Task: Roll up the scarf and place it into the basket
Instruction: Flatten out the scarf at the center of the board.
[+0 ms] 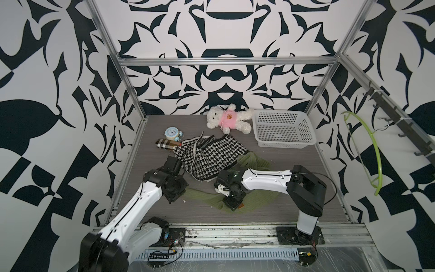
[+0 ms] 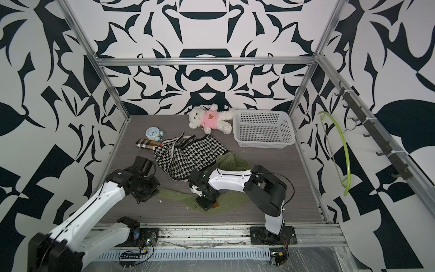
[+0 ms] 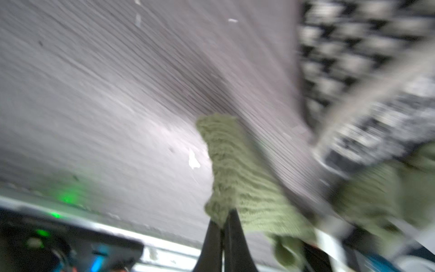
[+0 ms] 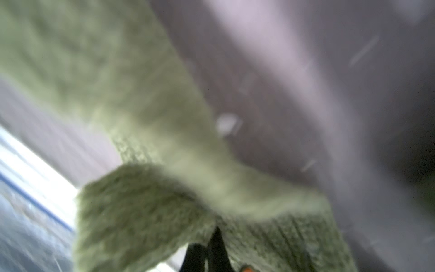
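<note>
The scarf (image 1: 204, 195) (image 2: 179, 195) is green and knitted. It lies spread over the near part of the table, and its far part runs under a houndstooth garment. My left gripper (image 1: 173, 197) (image 3: 223, 217) points down at the scarf's left end and is shut on an edge of it (image 3: 235, 169). My right gripper (image 1: 234, 205) (image 4: 213, 235) is shut on a raised fold of the scarf (image 4: 141, 207) near the middle of its near stretch. In both top views the wrists hide the fingertips. The white perforated basket (image 1: 282, 144) (image 2: 263, 144) stands at the back right with nothing in it.
A black-and-white houndstooth garment (image 1: 211, 153) lies mid-table over part of the scarf. A white teddy bear (image 1: 227, 119) in a pink shirt lies left of the basket. A blue alarm clock (image 1: 171, 133) and a plaid folded cloth (image 1: 166, 143) sit at the left. A green hanger (image 1: 374, 150) hangs on the right wall.
</note>
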Motion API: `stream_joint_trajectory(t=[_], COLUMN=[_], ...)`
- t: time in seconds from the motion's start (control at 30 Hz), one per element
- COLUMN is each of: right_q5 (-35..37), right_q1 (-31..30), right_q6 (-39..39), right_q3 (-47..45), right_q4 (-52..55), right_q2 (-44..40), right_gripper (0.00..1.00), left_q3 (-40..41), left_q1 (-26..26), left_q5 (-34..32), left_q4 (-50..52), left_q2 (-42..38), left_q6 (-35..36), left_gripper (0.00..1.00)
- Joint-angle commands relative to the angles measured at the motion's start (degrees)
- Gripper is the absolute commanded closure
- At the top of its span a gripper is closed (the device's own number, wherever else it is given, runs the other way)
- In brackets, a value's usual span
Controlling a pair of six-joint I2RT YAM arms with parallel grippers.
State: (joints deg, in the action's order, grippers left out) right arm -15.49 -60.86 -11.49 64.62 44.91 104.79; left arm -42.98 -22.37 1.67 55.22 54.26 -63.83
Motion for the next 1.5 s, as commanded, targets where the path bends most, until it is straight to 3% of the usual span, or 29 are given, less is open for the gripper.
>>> stream_joint_trajectory(t=[0.0, 0.03, 0.1, 0.13, 0.17, 0.27, 0.4, 0.57, 0.83, 1.03, 1.27, 1.47], right_q5=[-1.8, -1.4, -0.5, -0.6, -0.6, -0.2, 1.2, 0.4, -4.8, -3.7, 0.3, 2.1], right_q1=[-1.4, -1.5, -1.4, -1.4, -1.4, -1.4, -0.8, -0.4, -4.0, -2.7, -0.9, -0.8], right_q6=[3.8, 4.5, 5.2, 5.2, 5.1, 3.9, 1.8, 0.8, 0.2, -6.5, -16.3, -18.3], right_q3=[-2.3, -2.1, -1.0, -0.6, -0.3, -0.1, 0.3, 1.8, 7.4, 1.0, -7.5, -9.1], right_q4=[8.8, 9.1, 10.0, 9.9, 9.8, 9.4, 8.2, 6.9, 3.2, -4.7, -13.2, -15.0], right_q2=[-1.8, -1.6, -0.7, -0.5, -0.6, -2.5, -5.6, -4.0, 2.9, 3.7, 1.6, 2.1], right_gripper=[1.00, 1.00, 1.00, 1.00, 1.00, 1.00, 1.00, 1.00, 1.00, 1.00, 1.00, 1.00], left_q3=[-2.6, -3.6, -4.7, -5.5, -7.0, -11.9, -12.0, -7.7, -4.5, -5.3, 7.3, 9.1], left_q1=[1.4, 4.8, 14.5, 17.3, 18.8, 18.5, 18.5, 16.1, -0.9, -10.2, -10.8, -12.1], left_q5=[-2.1, -3.1, 2.8, 4.8, 6.3, 6.3, 5.9, 11.4, 24.3, 19.6, 12.7, 12.2], left_q4=[3.3, 1.7, -3.8, -7.1, -9.8, -10.3, -9.5, -11.8, -21.2, -18.2, -21.7, -21.8], left_q2=[-2.1, 0.7, 8.2, 12.2, 15.5, 21.7, 19.4, 13.3, 16.4, 20.5, 10.6, 11.7], left_q6=[-7.5, -6.2, -1.6, 0.0, 1.6, 4.7, 5.0, 6.4, 5.7, 2.6, -9.3, -10.4], left_gripper=[0.97, 0.82, 0.57, 0.37, 0.29, 0.21, 0.21, 0.22, 0.21, 0.20, 0.23, 0.24])
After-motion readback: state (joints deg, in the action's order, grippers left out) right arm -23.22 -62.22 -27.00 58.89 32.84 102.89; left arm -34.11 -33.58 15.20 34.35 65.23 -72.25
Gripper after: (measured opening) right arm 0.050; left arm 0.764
